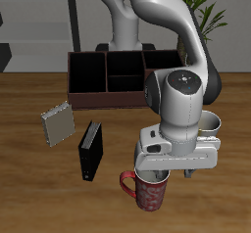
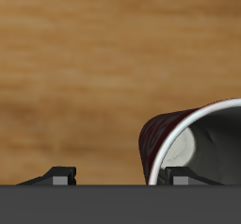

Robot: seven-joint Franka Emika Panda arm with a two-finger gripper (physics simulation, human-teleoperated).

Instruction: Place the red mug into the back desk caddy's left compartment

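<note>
**Red mug under the gripper, near the table's front edge**

The red mug with the speckled pale floral pattern and red loop handle (image 1: 149,189) stands upright on the wooden table (image 1: 29,188) near its front edge, well apart from the long, low dark brown back desk caddy (image 1: 110,80) farther back. The two-finger gripper (image 1: 171,174) hangs directly over the mug's rim. In the wrist view the light grey interior and rim (image 2: 193,143) sit beside one fingertip (image 2: 62,178). The fingers look spread, holding nothing, though the arm hides most of them from outside.

The mug likely handles as a rigid, glazed, fairly slippery ceramic, moderately heavy and breakable if dropped. The wall at the rim seems the best hold, one finger inside and one outside, away from the handle. The tall, black-lined left compartment (image 1: 88,74) stands open.
</note>
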